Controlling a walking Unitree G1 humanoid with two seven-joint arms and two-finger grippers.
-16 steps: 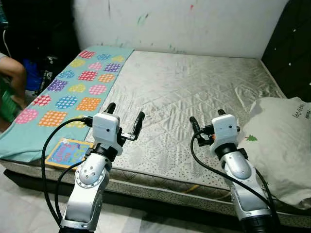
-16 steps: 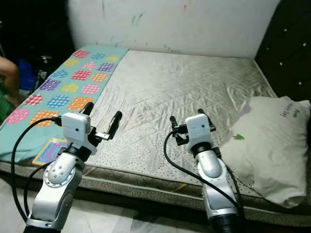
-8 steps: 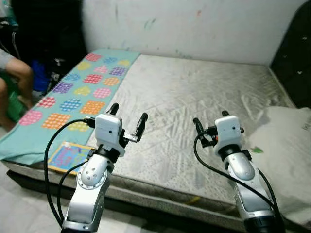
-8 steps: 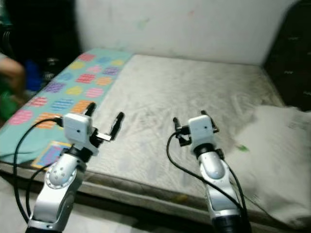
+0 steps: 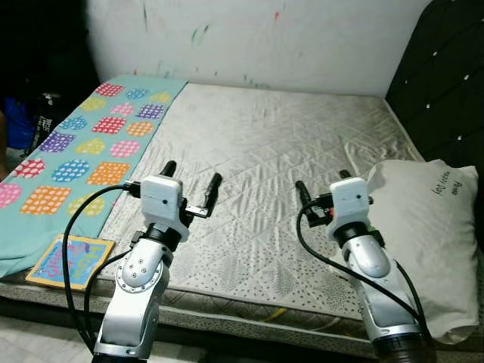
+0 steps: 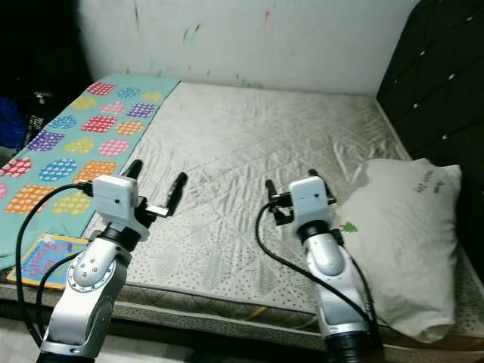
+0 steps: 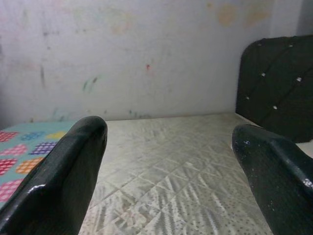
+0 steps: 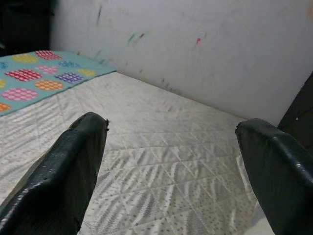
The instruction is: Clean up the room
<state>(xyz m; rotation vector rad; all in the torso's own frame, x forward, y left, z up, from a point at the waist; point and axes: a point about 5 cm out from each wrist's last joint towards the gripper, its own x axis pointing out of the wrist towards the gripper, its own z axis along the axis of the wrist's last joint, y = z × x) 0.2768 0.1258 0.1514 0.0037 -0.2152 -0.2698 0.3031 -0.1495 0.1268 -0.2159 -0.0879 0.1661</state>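
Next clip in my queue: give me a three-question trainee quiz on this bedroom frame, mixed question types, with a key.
1. True or false: the pillow lies on the robot's left side of the mattress.
2. Multiple choice: the colourful book lies on A) the teal patterned blanket, near the mattress's front edge; B) the pillow; C) the floor.
3. Short answer: is the left end effector or the right end effector holding anything?

Key
1. False; it lies on the right, beside the dark headboard.
2. A
3. No; both are open and hold nothing, above the mattress.
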